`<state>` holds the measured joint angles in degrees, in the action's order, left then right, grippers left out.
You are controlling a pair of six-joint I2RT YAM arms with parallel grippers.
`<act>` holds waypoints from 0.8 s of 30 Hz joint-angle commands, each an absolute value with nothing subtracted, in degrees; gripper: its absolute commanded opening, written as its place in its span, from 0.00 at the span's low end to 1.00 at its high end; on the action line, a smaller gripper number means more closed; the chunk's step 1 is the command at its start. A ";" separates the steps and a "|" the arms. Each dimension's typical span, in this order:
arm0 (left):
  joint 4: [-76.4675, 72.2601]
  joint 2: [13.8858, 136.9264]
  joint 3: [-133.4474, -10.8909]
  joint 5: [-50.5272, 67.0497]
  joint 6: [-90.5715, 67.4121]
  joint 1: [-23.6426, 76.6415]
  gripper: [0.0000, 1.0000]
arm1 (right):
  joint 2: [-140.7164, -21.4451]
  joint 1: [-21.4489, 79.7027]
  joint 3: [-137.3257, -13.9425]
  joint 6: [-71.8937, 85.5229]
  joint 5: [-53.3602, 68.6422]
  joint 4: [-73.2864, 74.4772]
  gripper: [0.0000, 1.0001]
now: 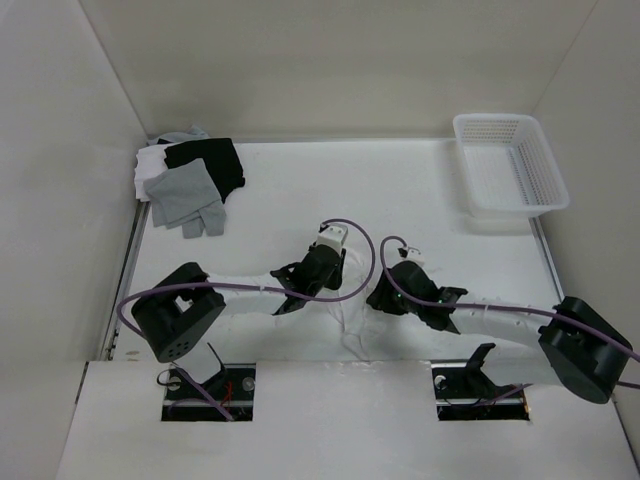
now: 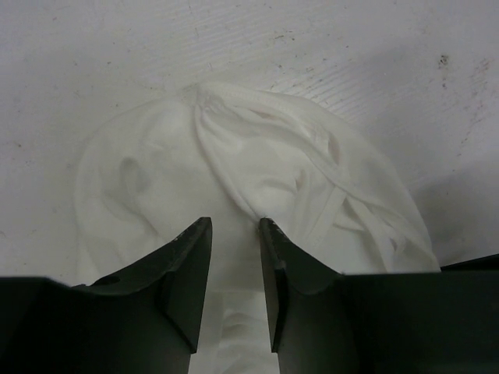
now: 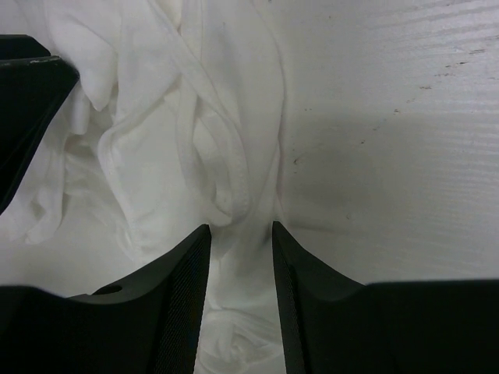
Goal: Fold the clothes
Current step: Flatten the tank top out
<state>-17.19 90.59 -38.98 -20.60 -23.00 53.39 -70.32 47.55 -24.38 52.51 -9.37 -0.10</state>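
Where the two arms meet near the front of the table [image 1: 400, 190], we see the white sleeveless top [image 2: 140, 179] lying crumpled. Left gripper [image 2: 234, 224]: jaws narrowed astride a ridge of its fabric. Right gripper [image 3: 240, 227]: likewise, over a hemmed fold. We cannot tell whether either actually pinches. Farther back: heap of grey and black garments [image 1: 190, 180] at left, white basket [image 1: 510, 165] at right.

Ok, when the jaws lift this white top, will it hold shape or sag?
Probably sags: the white top lies crumpled in soft folds, so it looks limp and light. Its narrow strap loops will likely dangle and could tangle. Pushed, it would probably bunch rather than slide whole.
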 commanded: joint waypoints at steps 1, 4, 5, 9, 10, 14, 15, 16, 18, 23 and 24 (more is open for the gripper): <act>-18.99 89.04 -40.61 -20.92 -22.15 53.57 0.27 | -71.37 46.71 -25.05 52.56 -8.88 -5.27 0.42; -18.81 87.28 -39.20 -19.25 -22.59 53.92 0.31 | -71.46 46.27 -24.79 52.29 -9.05 -6.68 0.47; -19.07 85.36 -37.81 -18.20 -23.20 54.01 0.38 | -71.72 45.84 -24.52 52.29 -8.79 -7.64 0.47; -18.81 82.19 -35.86 -16.79 -24.17 53.74 0.37 | -72.42 44.78 -24.43 52.03 -8.26 -8.61 0.44; -18.81 82.00 -35.77 -16.44 -24.08 53.83 0.36 | -72.51 44.69 -24.43 51.77 -8.26 -8.70 0.44; -18.46 83.67 -36.21 -15.12 -23.29 53.92 0.29 | -72.60 44.52 -24.61 51.50 -8.26 -9.05 0.43; -18.20 84.54 -36.65 -14.25 -23.03 53.92 0.27 | -72.60 44.34 -24.44 51.50 -8.26 -9.49 0.43; -18.19 84.72 -36.82 -14.06 -23.03 53.92 0.27 | -72.60 44.25 -24.26 51.50 -8.26 -9.67 0.43; -16.44 86.48 -38.14 -13.36 -22.76 54.09 0.25 | -72.42 43.99 -24.08 51.50 -8.17 -10.10 0.43; -14.16 88.33 -40.34 -13.71 -21.54 54.27 0.23 | -73.56 43.72 -24.26 51.24 -7.82 -11.16 0.44; -13.89 88.42 -40.52 -13.88 -21.36 54.27 0.23 | -73.65 43.64 -24.17 51.24 -7.74 -11.34 0.44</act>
<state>-14.20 88.29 -37.28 -14.33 -22.87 53.82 -72.93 44.21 -24.36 52.03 -8.10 -7.64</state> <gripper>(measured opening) 0.232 0.437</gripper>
